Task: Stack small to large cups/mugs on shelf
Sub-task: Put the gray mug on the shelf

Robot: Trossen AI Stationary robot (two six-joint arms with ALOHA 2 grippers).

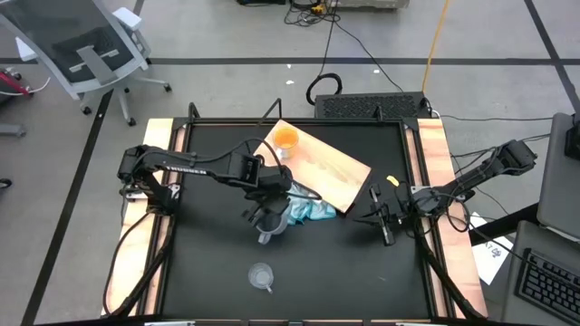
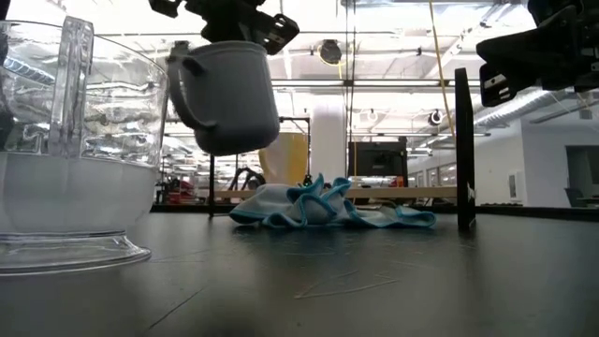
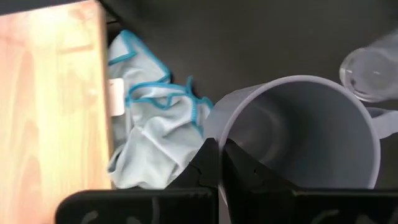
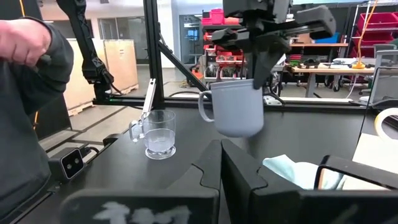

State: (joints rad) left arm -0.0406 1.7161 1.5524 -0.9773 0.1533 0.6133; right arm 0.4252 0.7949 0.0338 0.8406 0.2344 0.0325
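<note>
Left gripper [image 4: 258, 59] clamps the grey-blue plastic mug [image 4: 236, 106] by its rim, airborne; keep it level, clearing the crumpled blue cloth [image 1: 308, 208], away from the light-wood shelf board [image 1: 331, 172]. Right gripper [image 1: 388, 222] idles closed, empty.

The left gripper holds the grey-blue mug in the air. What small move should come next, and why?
Probably carry it away from the light-wood shelf. The left gripper is shut on the rim of the grey-blue mug, which hangs clear of the table, while the orange mug already stands on the shelf.
</note>
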